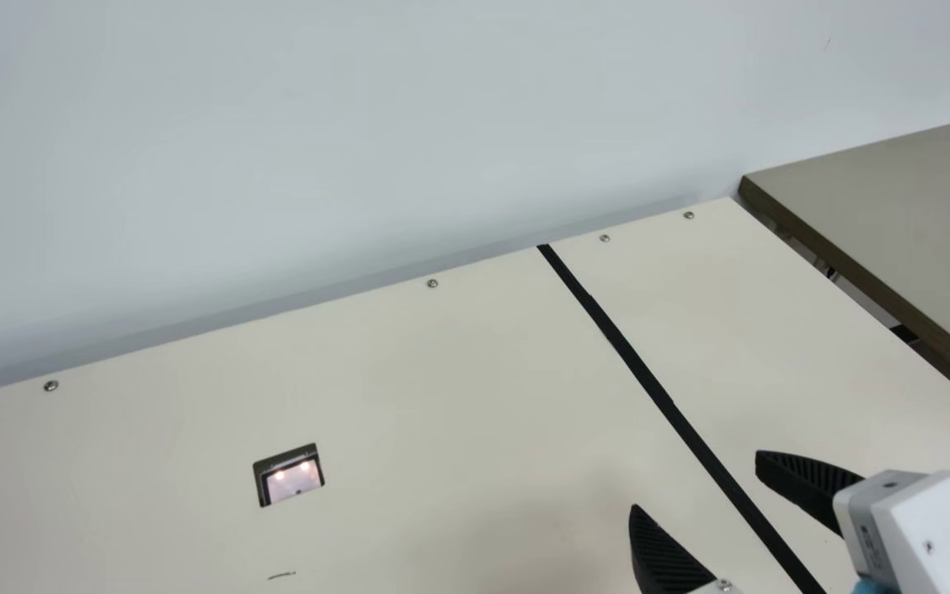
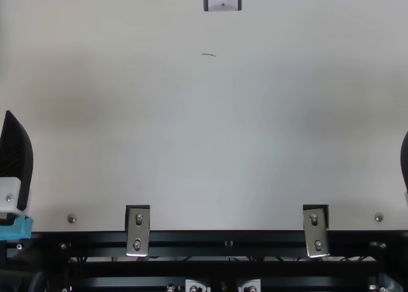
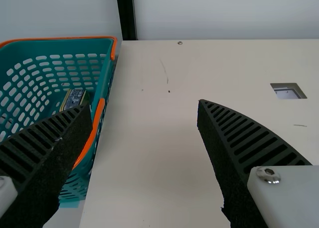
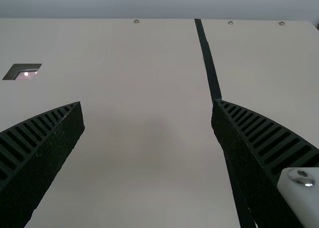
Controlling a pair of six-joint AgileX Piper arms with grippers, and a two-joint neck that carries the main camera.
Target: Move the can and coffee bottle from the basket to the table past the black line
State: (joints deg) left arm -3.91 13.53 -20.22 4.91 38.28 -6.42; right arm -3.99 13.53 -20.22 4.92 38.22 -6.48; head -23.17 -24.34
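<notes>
A small item [image 3: 74,98] inside the basket [image 3: 25,49]
Left pincer [image 2: 16,158], fingers apart, near it; right pincer [image 1: 695,480], also spread, over the counter [image 1: 442,371], well apart from the basket.

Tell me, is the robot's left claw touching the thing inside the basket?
Cannot tell. In the left wrist view, one finger of the left claw overlaps the item in the basket, hiding any contact or gap between them.
</notes>
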